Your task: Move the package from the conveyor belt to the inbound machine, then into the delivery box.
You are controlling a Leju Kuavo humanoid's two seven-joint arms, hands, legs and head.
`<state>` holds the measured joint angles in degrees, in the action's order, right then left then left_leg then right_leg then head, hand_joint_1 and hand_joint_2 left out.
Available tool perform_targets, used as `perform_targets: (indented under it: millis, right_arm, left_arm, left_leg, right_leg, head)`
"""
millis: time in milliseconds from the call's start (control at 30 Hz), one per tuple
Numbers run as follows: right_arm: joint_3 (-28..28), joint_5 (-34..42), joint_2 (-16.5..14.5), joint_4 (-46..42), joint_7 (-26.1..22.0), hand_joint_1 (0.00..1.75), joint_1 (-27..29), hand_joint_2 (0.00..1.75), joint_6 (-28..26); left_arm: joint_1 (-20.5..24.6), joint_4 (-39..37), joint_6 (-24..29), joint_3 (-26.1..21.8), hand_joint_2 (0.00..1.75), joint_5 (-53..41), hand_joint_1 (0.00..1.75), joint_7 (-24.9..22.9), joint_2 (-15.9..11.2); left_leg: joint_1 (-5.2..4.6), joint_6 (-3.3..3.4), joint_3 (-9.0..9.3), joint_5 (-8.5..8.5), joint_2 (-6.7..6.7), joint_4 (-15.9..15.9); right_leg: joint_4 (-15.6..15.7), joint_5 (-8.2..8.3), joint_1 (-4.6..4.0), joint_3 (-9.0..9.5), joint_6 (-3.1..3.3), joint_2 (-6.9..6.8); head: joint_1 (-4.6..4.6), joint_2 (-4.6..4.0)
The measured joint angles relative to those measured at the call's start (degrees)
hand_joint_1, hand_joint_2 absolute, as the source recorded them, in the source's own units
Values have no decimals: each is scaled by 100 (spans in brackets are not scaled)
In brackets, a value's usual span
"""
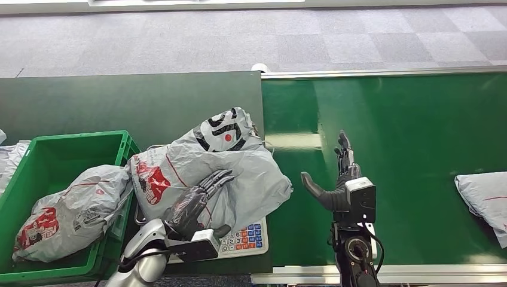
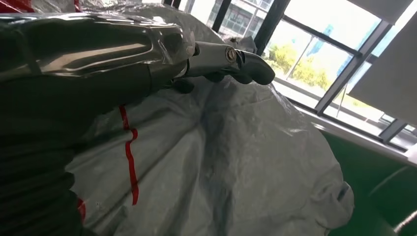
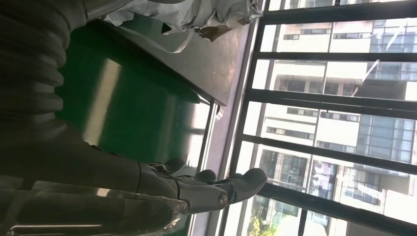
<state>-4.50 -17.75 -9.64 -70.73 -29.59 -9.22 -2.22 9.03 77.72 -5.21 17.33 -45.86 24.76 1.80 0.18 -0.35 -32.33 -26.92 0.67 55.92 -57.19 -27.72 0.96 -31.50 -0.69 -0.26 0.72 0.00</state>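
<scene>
Four grey packages (image 1: 209, 173), one green box (image 1: 36, 155), one keypad scale (image 1: 245, 238).

Silver arms, dark fingers (image 1: 210, 181), black cables, boxy grey wrist cameras.

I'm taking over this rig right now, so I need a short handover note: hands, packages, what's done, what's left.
Left hand: rests on the large grey plastic package with red print, fingers spread on top, no clear grip.
Right hand: open, over the green conveyor belt, holding nothing.
The large package lies on the inbound machine with the coloured keypad, its black pattern showing.
Done: belt to machine. One grey package already in the green plastic delivery box.
Left: move it into the box; another grey package waits on the belt.
</scene>
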Motion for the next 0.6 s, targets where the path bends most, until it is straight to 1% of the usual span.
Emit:
perform_targets:
  millis: [67, 167, 467, 500, 533, 567, 600]
  right_arm:
    - [10, -9, 0, 1, -12, 0, 11, 175, 2]
    - [28, -15, -3, 1, -19, 0, 16, 175, 19]
    - [48, -26, -17, 2, -20, 0, 16, 175, 55]
    - [48, -26, -17, 2, -20, 0, 16, 175, 58]
    - [48, -26, -17, 2, -20, 0, 16, 175, 62]
    - [48, -23, -17, 2, -20, 0, 16, 175, 65]
    - [48, -19, -17, 2, -20, 0, 16, 175, 67]
  left_arm:
    - [13, -67, -235, 1, 175, 68, 0, -9, -25]
    - [60, -185, -367, 11, 175, 74, 0, -49, -60]
    - [213, -476, -504, 26, 175, 125, 0, -294, -117]
    - [226, -499, -511, 26, 175, 135, 11, -323, -116]
    - [235, -518, -519, 26, 175, 140, 42, -340, -116]
    - [242, -533, -516, 26, 175, 149, 78, -344, -116]
    - [247, -543, -493, 24, 175, 157, 119, -331, -116]
  left_leg:
    - [0, 0, 0, 0, 0, 0]
    - [0, 0, 0, 0, 0, 0]
    - [0, 0, 8, 0, -1, -1]
    - [0, 0, 10, 0, -1, -1]
    - [0, 0, 12, 0, -1, -1]
    - [0, 0, 15, 0, -1, -1]
    - [0, 0, 17, 0, -1, -1]
  right_leg:
    - [0, 0, 0, 0, 0, 0]
    - [0, 0, 0, 1, 0, 0]
    - [0, 0, 0, 11, 0, -1]
    - [0, 0, 0, 14, 0, -1]
    - [0, 0, 0, 16, 0, -1]
    - [0, 0, 0, 19, 0, -1]
    - [0, 0, 0, 21, 0, -1]
  head:
    - [-1, 0]
    - [-1, 0]
    - [-2, 0]
    - [-2, 0]
    - [-2, 0]
    - [-1, 0]
    - [-1, 0]
